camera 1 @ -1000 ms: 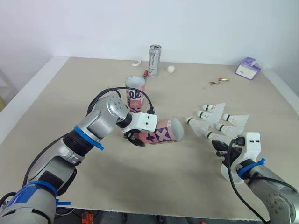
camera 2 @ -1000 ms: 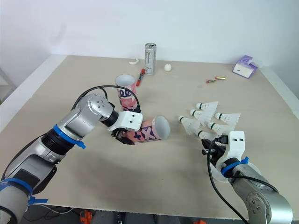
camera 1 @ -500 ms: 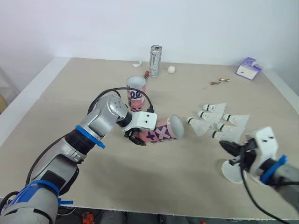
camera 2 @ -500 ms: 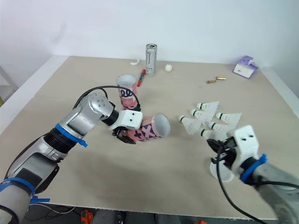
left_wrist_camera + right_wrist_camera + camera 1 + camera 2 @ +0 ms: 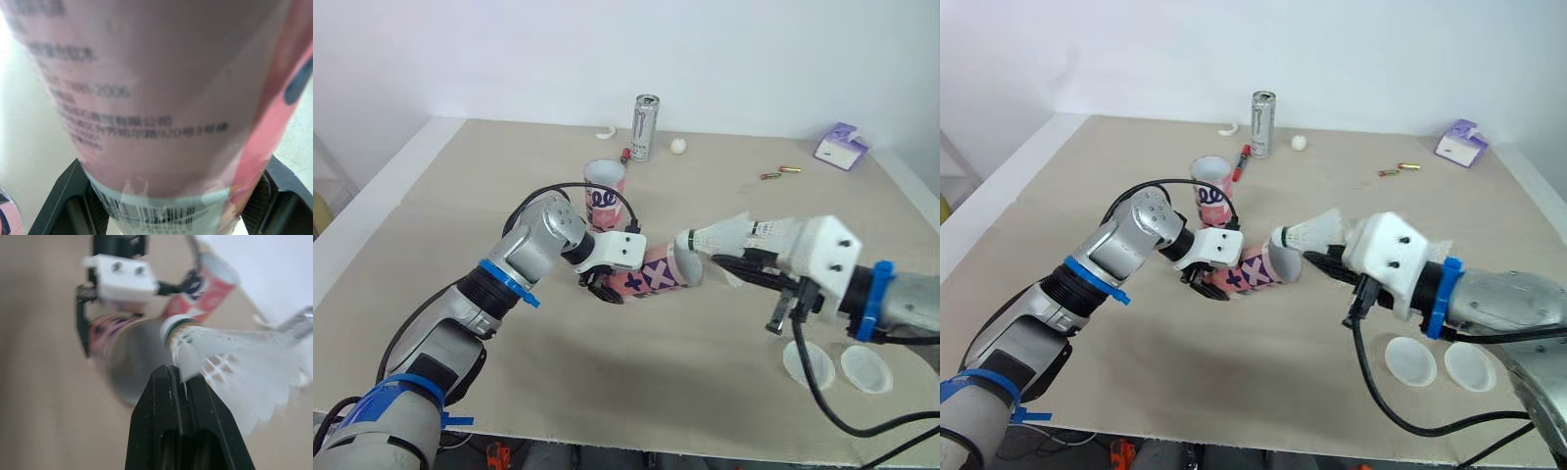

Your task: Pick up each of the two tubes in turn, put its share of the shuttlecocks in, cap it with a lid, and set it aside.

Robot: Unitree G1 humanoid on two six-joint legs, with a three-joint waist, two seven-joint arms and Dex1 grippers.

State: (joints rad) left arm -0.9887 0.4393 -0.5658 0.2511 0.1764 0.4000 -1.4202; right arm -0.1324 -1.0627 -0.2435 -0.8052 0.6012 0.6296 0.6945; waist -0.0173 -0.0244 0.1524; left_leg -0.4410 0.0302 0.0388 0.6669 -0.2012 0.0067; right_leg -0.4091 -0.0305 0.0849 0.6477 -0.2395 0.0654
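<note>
Left gripper (image 5: 603, 287): jaws clamped across tube (image 5: 658, 275)
Tube: lies level, mouth toward 3 o'clock
Right gripper (image 5: 171, 371): jaws closed, seemingly pinching shuttlecock (image 5: 230, 364) skirt
Shuttlecock: cork toward 9 o'clock

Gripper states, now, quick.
Left gripper: shut on the pink patterned cardboard tube.
Right gripper: shut on a white feathered shuttlecock, by the tube's mouth.

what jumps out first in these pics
The right gripper, shut on a white shuttlecock, holds its cork end at the mouth of the pink tube gripped sideways by the left gripper, in the middle. A second tube stands upright behind; two white lids lie near the table's front edge.
</note>
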